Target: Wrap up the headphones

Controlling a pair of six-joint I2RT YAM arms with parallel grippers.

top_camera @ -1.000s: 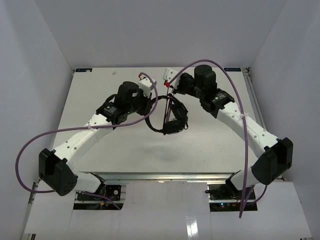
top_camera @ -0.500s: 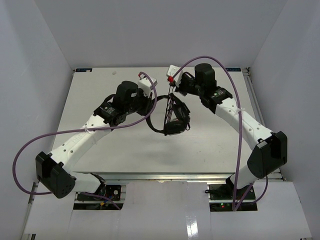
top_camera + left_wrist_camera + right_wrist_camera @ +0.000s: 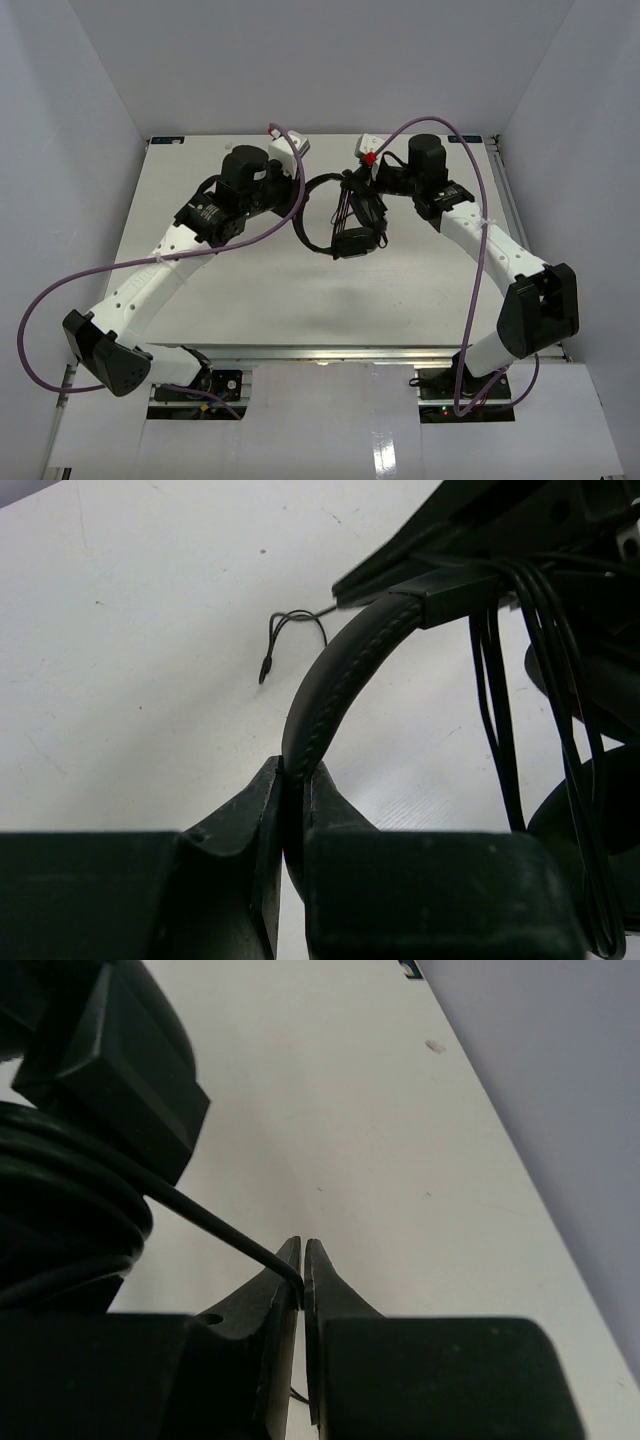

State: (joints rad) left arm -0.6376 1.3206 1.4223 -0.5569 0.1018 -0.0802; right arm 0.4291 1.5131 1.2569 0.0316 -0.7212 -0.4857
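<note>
the white counter (image 3: 250, 290) fills the middle of the top view, with pale walls (image 3: 90, 120) on three sides. the left arm (image 3: 150, 285) and the right arm (image 3: 490, 255) reach in from the near corners and bend toward each other at the far middle of the counter. a thick purple cable (image 3: 60, 290) loops out from the left arm, and another (image 3: 480, 230) arcs over the right arm.

the headphones (image 3: 345, 225) hang between the two wrists, over the far centre of the counter. the set hangs well above the surface. the headband (image 3: 340, 670) curves up and to the right from the left gripper, its stitched padding plain in the left wrist view. one ear cup (image 3: 355, 243) faces the near side.

the thin black cable (image 3: 500, 680) runs in several loops around the headset, hanging beside the ear cup. one strand (image 3: 215, 1225) stretches taut from the wound bundle straight to the right gripper.

the left gripper (image 3: 290, 790) is clamped narrow on the headband, its fingers pressed to both sides of the padding. the right gripper (image 3: 302, 1260) is closed almost completely, pinching the taut cable strand between its tips.

a short loose loop of thin wire with a small dark tip (image 3: 265, 667) hangs from the right gripper's fingertips. a small red piece (image 3: 369, 158) shows by the right gripper; what it is cannot be told.
</note>
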